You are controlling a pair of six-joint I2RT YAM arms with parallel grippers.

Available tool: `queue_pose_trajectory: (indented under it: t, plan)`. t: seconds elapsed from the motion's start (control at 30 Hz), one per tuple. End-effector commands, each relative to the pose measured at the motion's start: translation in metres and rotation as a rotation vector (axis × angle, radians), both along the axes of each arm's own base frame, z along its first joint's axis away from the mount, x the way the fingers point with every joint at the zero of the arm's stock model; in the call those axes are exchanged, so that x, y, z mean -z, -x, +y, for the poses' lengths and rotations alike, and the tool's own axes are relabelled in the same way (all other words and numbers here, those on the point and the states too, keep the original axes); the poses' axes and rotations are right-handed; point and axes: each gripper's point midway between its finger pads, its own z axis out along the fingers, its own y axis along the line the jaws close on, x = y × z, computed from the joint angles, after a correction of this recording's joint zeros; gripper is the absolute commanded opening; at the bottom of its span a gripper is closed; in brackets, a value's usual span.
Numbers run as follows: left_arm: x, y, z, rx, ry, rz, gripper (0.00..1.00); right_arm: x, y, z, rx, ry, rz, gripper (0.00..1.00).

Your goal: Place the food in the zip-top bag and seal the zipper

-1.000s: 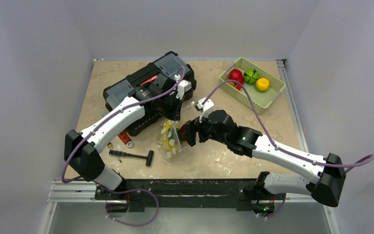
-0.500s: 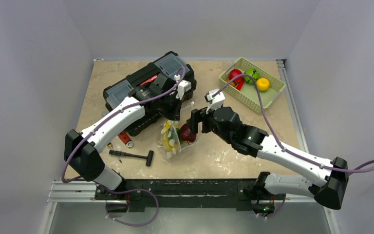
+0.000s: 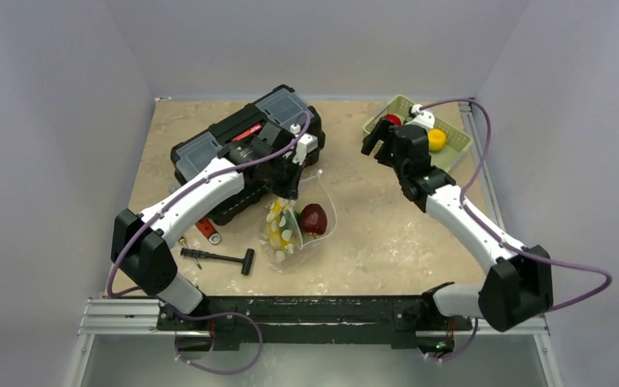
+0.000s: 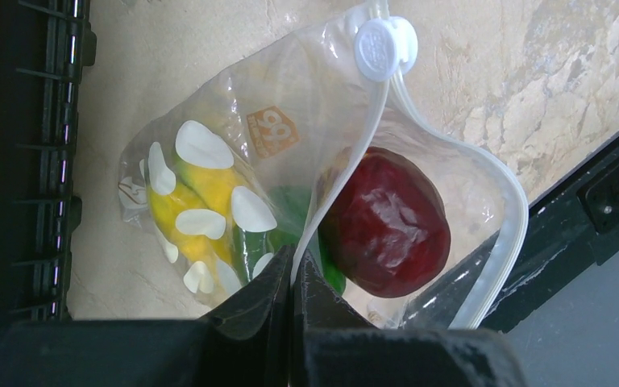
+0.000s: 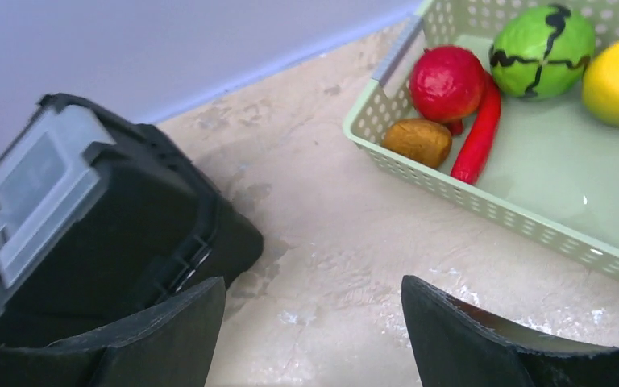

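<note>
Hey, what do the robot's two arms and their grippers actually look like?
Both the left arm and right arm have white tubular links joined by chunky black joints. A purple cable loops loosely along each. The left gripper and right gripper have black, wedge-shaped fingers.

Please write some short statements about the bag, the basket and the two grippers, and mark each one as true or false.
1. The left gripper is shut on the edge of the zip-top bag. True.
2. The bag's mouth is sealed. False: the zipper stands open.
3. A dark red fruit lies inside the bag's mouth. True.
4. The right gripper holds a fruit. False: it is open and empty, near the pale green basket.
5. A red chili lies in the basket. True.
</note>
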Motion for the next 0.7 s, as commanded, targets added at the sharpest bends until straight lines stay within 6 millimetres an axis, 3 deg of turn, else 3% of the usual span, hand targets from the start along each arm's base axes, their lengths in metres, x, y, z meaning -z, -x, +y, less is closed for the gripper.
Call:
queue_pose_trajectory:
  t: [0.0,0.1,0.3,0.5,0.67]
  plan:
    - [-0.005,-0.01,0.001,0.005,-0.013,-0.024,0.0,0.003,-0.039,0.005,-0.001,-0.11,0.017,0.79]
    - [-0.006,-0.009,0.0,0.007,-0.011,-0.023,0.0,0.029,-0.068,0.001,0.018,-0.097,0.091,0.79]
    - [-0.01,-0.008,-0.001,0.009,0.006,-0.033,0.0,0.051,-0.115,-0.016,0.057,-0.068,0.112,0.79]
    - [-0.006,-0.007,0.0,0.01,-0.003,-0.02,0.0,0.073,-0.146,-0.034,0.068,-0.015,0.134,0.79]
    - [-0.01,-0.008,-0.004,0.015,0.014,-0.02,0.0,0.077,-0.169,-0.055,0.084,0.047,0.126,0.8]
